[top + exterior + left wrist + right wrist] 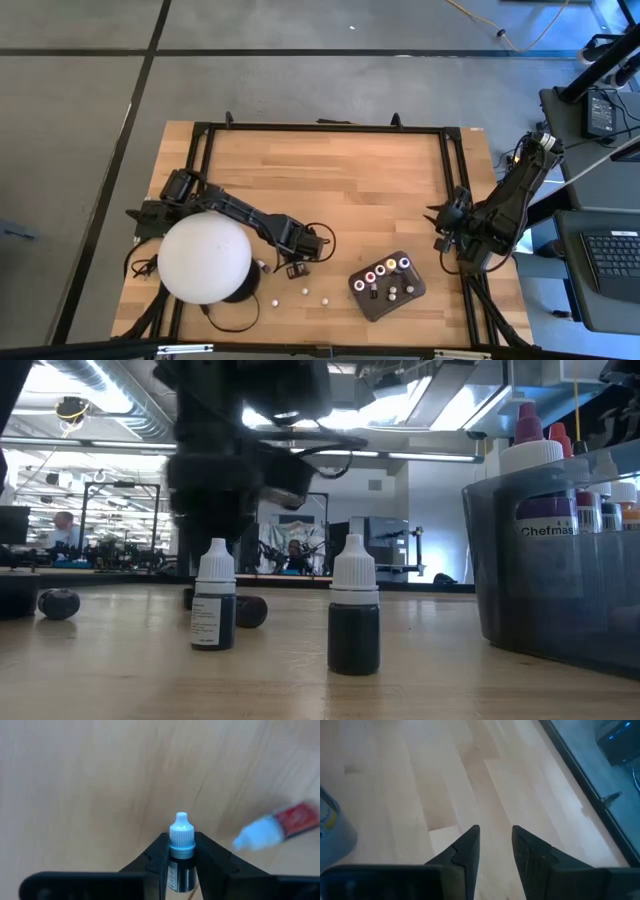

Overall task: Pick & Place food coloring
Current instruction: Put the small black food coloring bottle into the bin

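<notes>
Nearest the low camera: two small dark bottles with white caps stand upright on the light wooden desk (330,170), one with a printed label (213,610) and one plain (354,617), a little apart.
Left gripper: the left gripper (181,862) is over the front middle of the desk, just beside the big white dome (204,259); its two dark fingers (157,857) are pressed on either side of a small dark bottle with a pale white cap (180,851), which lies on its side between them.
Loose bottle: a red bottle with a white tip (277,826) lies on its side on the wood near the clamped one (blurred in the wrist view).
Tray: the dark grey rounded-rectangle tray (362,302) sits at the front right of the desk, holding several upright food coloring bottles (391,265) with coloured tops.
Right gripper: the right gripper (495,845) waits at the right edge of the desk, fingers a little apart over bare wood, holding nothing.
Background: a seated person (63,528) shows far off in the room.
</notes>
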Controlling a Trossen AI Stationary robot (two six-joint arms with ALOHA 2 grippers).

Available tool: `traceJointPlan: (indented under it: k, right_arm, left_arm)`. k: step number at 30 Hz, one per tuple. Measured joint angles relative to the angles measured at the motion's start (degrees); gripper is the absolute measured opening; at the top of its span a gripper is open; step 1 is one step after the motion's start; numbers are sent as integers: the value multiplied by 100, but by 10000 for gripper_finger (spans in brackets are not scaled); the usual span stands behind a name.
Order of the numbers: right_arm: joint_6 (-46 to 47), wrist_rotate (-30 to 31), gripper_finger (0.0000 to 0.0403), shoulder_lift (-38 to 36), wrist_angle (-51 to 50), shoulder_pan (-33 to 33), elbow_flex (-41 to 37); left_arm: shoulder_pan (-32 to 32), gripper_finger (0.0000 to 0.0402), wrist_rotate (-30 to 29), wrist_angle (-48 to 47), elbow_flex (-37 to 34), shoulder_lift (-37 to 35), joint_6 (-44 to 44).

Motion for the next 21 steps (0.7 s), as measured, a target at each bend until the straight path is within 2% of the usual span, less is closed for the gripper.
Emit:
traceJointPlan:
  k: [7,11,15,18,21]
  right_arm:
    - [-72,161,117,-2,281,0,0]
    - [-107,873,117,-2,864,0,0]
    - [-317,1826,117,-2,1507,0,0]
    - [-1346,2110,117,-2,2202,-2,0]
    - [-2936,1906,117,0,3252,-26,0]
  left_arm:
    - [328,70,-261,442,711,-11,639]
    - [508,69,-394,779,1161,-13,1508]
    - [600,77,-119,2173,1336,-18,2329]
    - [611,77,457,3268,1332,-3,2905]
    - [604,74,911,3992,1332,33,3270]
